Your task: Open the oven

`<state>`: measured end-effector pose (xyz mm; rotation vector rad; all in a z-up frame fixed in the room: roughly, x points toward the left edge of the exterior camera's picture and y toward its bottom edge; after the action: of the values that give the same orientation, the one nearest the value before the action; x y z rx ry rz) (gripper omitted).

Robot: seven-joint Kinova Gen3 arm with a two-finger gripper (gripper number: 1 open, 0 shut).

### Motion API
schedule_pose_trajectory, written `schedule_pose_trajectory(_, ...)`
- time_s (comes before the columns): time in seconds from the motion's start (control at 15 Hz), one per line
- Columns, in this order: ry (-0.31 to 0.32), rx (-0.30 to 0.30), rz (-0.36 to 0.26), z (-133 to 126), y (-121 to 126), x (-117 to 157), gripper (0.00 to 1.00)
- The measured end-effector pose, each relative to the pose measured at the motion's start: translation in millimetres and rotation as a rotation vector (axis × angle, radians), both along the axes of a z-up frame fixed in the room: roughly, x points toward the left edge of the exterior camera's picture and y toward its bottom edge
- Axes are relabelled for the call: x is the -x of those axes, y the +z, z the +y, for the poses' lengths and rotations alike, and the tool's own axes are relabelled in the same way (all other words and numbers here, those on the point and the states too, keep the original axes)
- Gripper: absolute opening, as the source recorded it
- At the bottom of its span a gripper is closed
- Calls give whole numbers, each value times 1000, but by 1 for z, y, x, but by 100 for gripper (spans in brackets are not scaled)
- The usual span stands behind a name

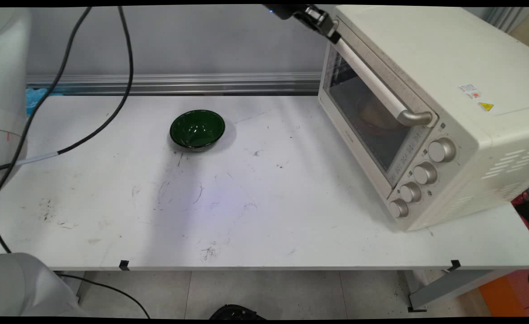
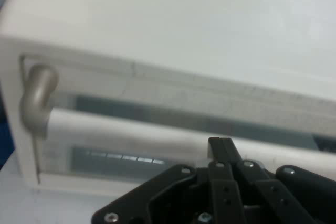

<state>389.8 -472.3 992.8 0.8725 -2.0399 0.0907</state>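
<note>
The gripper (image 1: 332, 33) sits at the oven (image 1: 431, 112) handle (image 1: 372, 81)'s far end; its jaw state cannot be told. It could slip off sideways.

My gripper (image 1: 332, 32) sits at the oven (image 1: 431, 112) door's top edge, against the far end of its handle (image 1: 377, 85); oven body blocks the right side. To my left the table (image 1: 264, 202) lies open, with only the green bowl (image 1: 197, 129) standing mid-table and cables (image 1: 111, 112) hanging across the left.
</note>
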Motion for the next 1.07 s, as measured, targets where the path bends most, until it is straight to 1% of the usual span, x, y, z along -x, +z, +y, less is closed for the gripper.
schedule_pose_trajectory(0.4, -24, 2, 10, -18, 3, 29, 0)
schedule_pose_trajectory(1.07, -50, -7, 5, -30, -11, 52, 0)
